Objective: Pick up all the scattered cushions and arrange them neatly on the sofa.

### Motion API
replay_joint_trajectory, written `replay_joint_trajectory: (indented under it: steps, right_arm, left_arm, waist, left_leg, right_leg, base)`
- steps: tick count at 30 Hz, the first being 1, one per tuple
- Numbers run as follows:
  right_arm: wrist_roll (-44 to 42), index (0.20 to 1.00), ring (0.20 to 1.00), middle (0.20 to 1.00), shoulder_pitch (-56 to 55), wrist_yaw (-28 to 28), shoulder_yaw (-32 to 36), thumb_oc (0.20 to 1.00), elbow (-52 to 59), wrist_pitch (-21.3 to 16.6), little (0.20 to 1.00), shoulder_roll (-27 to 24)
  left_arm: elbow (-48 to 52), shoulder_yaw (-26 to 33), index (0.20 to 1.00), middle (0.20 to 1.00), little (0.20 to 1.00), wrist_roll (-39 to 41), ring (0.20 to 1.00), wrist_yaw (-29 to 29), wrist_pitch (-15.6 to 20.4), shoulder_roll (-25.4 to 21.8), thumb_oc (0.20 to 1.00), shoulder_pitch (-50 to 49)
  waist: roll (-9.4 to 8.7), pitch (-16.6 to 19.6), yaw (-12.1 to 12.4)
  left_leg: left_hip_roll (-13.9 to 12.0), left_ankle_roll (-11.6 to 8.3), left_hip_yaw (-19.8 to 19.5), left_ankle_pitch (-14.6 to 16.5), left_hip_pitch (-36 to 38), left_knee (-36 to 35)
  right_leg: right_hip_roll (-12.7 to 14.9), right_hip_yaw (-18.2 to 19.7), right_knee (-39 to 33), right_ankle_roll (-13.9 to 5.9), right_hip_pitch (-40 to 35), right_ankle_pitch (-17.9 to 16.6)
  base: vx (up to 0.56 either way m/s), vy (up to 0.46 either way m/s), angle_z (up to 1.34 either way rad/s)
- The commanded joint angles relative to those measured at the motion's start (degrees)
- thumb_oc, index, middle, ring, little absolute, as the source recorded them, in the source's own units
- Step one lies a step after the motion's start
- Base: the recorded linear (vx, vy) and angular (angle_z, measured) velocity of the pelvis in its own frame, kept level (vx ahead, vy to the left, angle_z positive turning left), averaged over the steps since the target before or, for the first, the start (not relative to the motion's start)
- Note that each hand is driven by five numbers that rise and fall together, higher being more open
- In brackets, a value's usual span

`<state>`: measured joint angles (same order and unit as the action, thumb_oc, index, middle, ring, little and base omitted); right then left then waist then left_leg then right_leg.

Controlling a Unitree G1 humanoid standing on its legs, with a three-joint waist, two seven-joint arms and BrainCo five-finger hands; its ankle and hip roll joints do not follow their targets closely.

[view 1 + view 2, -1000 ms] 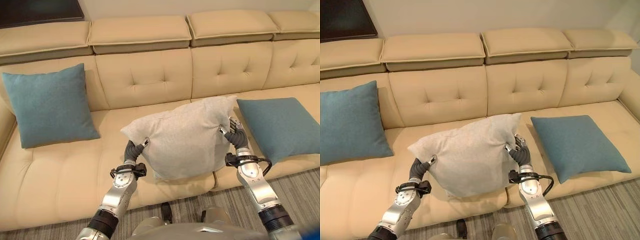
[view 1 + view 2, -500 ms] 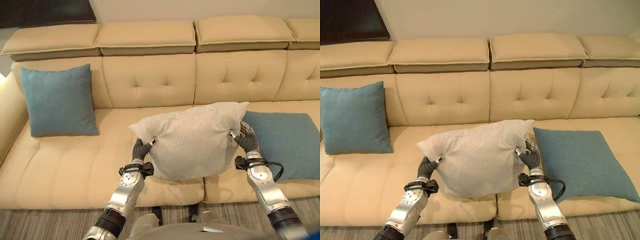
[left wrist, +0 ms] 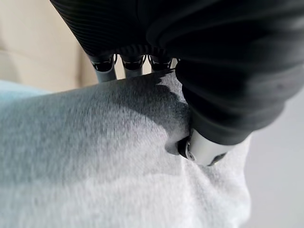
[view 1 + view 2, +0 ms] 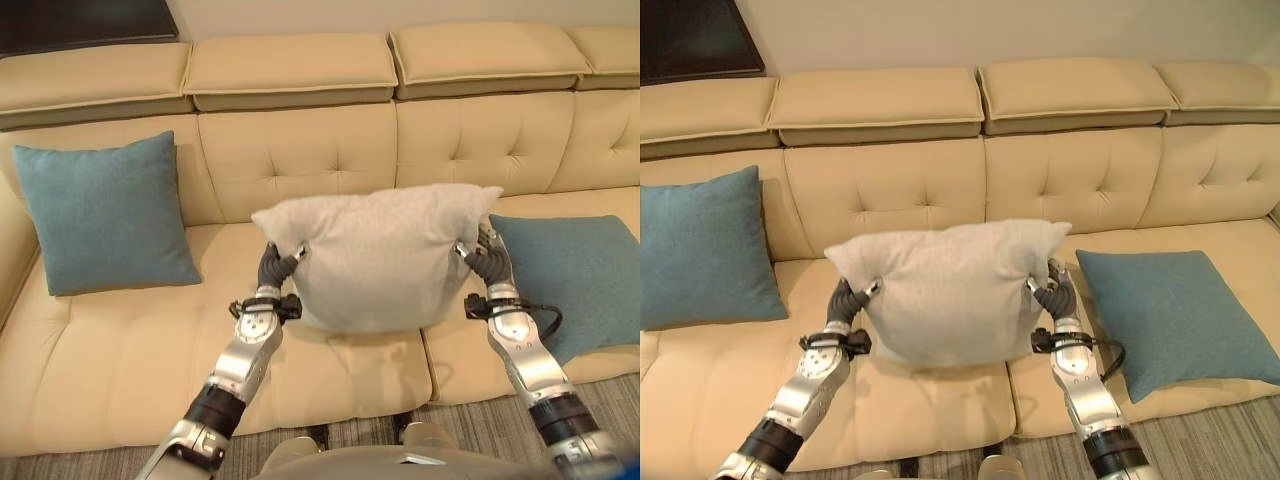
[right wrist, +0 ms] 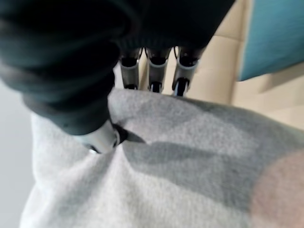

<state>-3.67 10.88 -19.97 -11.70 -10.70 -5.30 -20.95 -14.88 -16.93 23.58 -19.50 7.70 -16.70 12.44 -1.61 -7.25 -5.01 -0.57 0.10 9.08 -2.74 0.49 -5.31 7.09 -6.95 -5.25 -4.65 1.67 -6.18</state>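
Observation:
A light grey cushion (image 4: 380,255) hangs upright above the seat of the beige sofa (image 4: 300,150), held at both sides. My left hand (image 4: 271,274) pinches its left edge, thumb (image 3: 197,147) dug into the cloth and fingers (image 3: 133,64) behind it. On the opposite edge my right hand (image 4: 486,262) grips the same way, its thumb (image 5: 102,137) pressed into the fabric. One teal cushion (image 4: 100,215) leans against the backrest at the left. Another teal cushion (image 4: 585,265) lies flat on the seat at the right.
Grey striped carpet (image 4: 470,420) runs along the sofa's front edge. A dark panel (image 4: 80,20) hangs on the wall at the upper left. Bare seat shows between the left teal cushion and the grey one.
My left hand has raised its side of the grey cushion, and both hands have turned the cushion more upright toward the backrest. The whole picture has shifted, so the camera has moved.

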Motion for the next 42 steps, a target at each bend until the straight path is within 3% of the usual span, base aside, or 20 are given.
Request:
replay_joint_trajectory:
  steps: [1,8,10,13,18,28,29,30,31,32,33,35,36,42]
  right_arm:
    - [2.4,0.2,0.2,0.2,11.1,-2.0,-2.0,0.2,0.8,-5.3,0.2,0.3]
    - [1.0,0.2,0.2,0.2,28.8,-5.6,-6.4,0.2,-5.5,-4.7,0.2,-1.7]
    - [0.0,0.2,0.2,0.2,37.2,-6.8,-7.8,0.2,-8.8,-4.7,0.2,-3.6]
    - [-0.9,0.2,0.2,0.2,43.1,-7.4,-9.1,0.2,-12.0,-4.8,0.2,-5.7]
    - [-2.0,0.2,0.2,0.2,47.7,-7.4,-10.3,0.2,-16.1,-4.8,0.2,-7.7]
    - [-1.6,0.2,0.2,0.2,46.0,-7.2,-10.5,0.2,-19.8,-3.8,0.2,-5.8]
    - [-1.0,0.2,0.2,0.2,46.0,-7.2,-10.7,0.2,-20.6,-3.5,0.2,-5.5]
    - [-1.0,0.2,0.2,0.2,46.1,-7.2,-10.7,0.2,-20.7,-3.5,0.2,-5.5]
    - [0.0,0.2,0.2,0.2,46.8,-6.9,-11.9,0.2,-22.4,-3.1,0.2,-6.1]
    - [0.0,0.2,0.2,0.2,46.9,-6.9,-11.9,0.2,-22.5,-3.1,0.2,-6.1]
    - [0.3,0.263,0.263,0.263,47.7,-6.6,-12.6,0.263,-23.7,-2.8,0.263,-6.7]
    - [0.9,0.893,0.893,0.893,49.0,-6.3,-13.5,0.893,-25.5,-2.4,0.893,-8.4]
    - [1.3,1.0,1.0,1.0,49.7,-6.3,-13.9,1.0,-26.3,-2.1,1.0,-9.5]
    - [6.2,1.0,1.0,1.0,53.7,-5.4,-18.9,1.0,-32.1,0.5,1.0,-17.0]
  left_arm:
    - [1.4,-5.6,0.2,0.2,0.2,-2.8,0.2,-0.6,6.4,2.8,0.2,11.6]
    - [-6.2,-8.0,0.2,0.2,0.2,-2.1,0.2,-6.0,8.1,2.0,0.2,30.4]
    - [-11.9,-9.1,0.2,0.2,0.2,-1.7,0.2,-7.2,8.6,0.6,0.2,39.3]
    - [-15.6,-9.4,0.2,0.2,0.2,-0.9,0.2,-7.8,9.4,-0.3,0.2,44.6]
    - [-18.7,-9.7,0.2,0.2,0.2,-0.4,0.2,-7.1,9.8,-2.1,0.2,48.5]
    - [-20.7,-9.1,0.2,0.2,0.2,0.8,0.2,-6.1,9.0,-0.8,0.2,47.4]
    - [-21.5,-9.3,0.457,0.457,0.457,0.2,0.457,-5.9,8.5,-0.8,0.457,47.4]
    - [-21.5,-9.3,0.881,0.881,0.881,0.2,0.881,-5.9,8.5,-0.8,0.881,47.4]
    - [-23.3,-9.9,1.0,1.0,1.0,-0.3,1.0,-5.4,8.0,-1.3,1.0,48.3]
    - [-23.4,-9.8,1.0,1.0,1.0,-0.2,1.0,-5.4,8.0,-1.3,1.0,48.4]
    - [-24.7,-10.3,1.0,1.0,1.0,-0.9,1.0,-4.9,7.5,-2.3,1.0,49.4]
    - [-26.7,-11.0,1.0,1.0,1.0,-2.1,1.0,-4.4,6.9,-4.6,1.0,51.2]
    - [-27.4,-11.0,1.0,1.0,1.0,-2.4,1.0,-4.2,6.8,-5.9,1.0,52.0]
    - [-33.6,-10.6,1.0,1.0,1.0,-1.6,1.0,-2.6,6.0,-13.1,1.0,54.5]
  waist:
    - [-0.58,3.6,1.6]
    - [0.24,0.9,1.6]
    - [0.6,0.3,1.7]
    - [0.58,0.3,1.6]
    - [0.7,0.6,1.4]
    - [1.13,-0.7,1.3]
    - [1.28,-1.2,1.4]
    - [1.28,-1.1,1.4]
    - [1.35,-1.3,1.4]
    - [1.38,-1.3,1.3]
    - [1.38,-1.4,1.3]
    - [1.45,-1.3,1.4]
    - [1.44,-1.3,1.4]
    - [1.44,-0.6,1.7]
  left_leg:
    - [-1.4,-3.21,0.6,4.7,-1.2,2.2]
    - [-1.5,-3.79,0.2,1.9,-7.0,0.6]
    - [-1.9,-4.71,-0.4,0.1,-11.1,0.3]
    - [-2.1,-5.46,-0.7,-1.1,-14.3,0.3]
    - [-2.2,-6.3,-1.0,-2.3,-19.1,0.3]
    - [-1.9,-6.95,-0.9,-3.1,-22.6,0.3]
    - [-1.8,-7.01,-1.0,-3.2,-23.0,0.3]
    - [-1.8,-7.01,-1.0,-3.2,-23.0,0.3]
    - [-1.8,-7.07,-1.0,-3.3,-23.4,0.3]
    - [-1.8,-7.07,-1.0,-3.3,-23.4,0.3]
    - [-1.8,-7.13,-0.9,-3.4,-23.5,0.3]
    - [-1.7,-7.19,-0.9,-3.5,-23.6,0.3]
    - [-1.7,-7.24,-0.9,-3.5,-23.6,0.3]
    - [-1.8,-7.35,-1.0,-3.3,-22.9,0.3]
  right_leg:
    - [-1.0,1.2,2.1,-3.55,-1.0,5.6]
    - [-1.2,0.8,2.1,-4.22,6.0,3.5]
    - [-1.5,0.3,2.1,-4.33,10.0,2.4]
    - [-1.5,-0.1,1.7,-4.46,12.6,1.5]
    - [-1.3,-0.8,0.9,-4.78,16.6,0.4]
    - [-1.1,-0.9,0.8,-4.76,20.2,-0.2]
    - [-1.1,-0.8,0.8,-4.72,20.7,-0.3]
    - [-1.1,-0.8,0.8,-4.72,20.7,-0.3]
    - [-1.1,-0.8,0.8,-4.77,21.0,-0.4]
    - [-1.1,-0.8,0.8,-4.76,21.1,-0.4]
    - [-1.1,-0.8,0.7,-4.81,21.1,-0.5]
    - [-1.1,-0.9,0.7,-4.86,21.3,-0.6]
    - [-1.1,-1.0,0.6,-4.95,21.3,-0.7]
    - [-1.1,-1.3,0.4,-5.19,20.5,-0.7]
  base:
    - [-0.04,-0.008,-0.02]
    - [-0.09,-0.024,0.01]
    - [-0.09,-0.052,0.01]
    - [-0.03,-0.042,0.04]
    - [0.01,-0.028,0.01]
    - [0.01,-0.011,0.03]
    - [0.0,0.0,0.0]
    - [0.0,0.0,0.0]
    - [0.0,0.0,0.0]
    - [0.0,0.0,0.0]
    - [0.0,0.0,0.0]
    - [0.0,0.0,0.0]
    - [0.0,0.0,0.0]
    - [0.0,0.0,0.0]
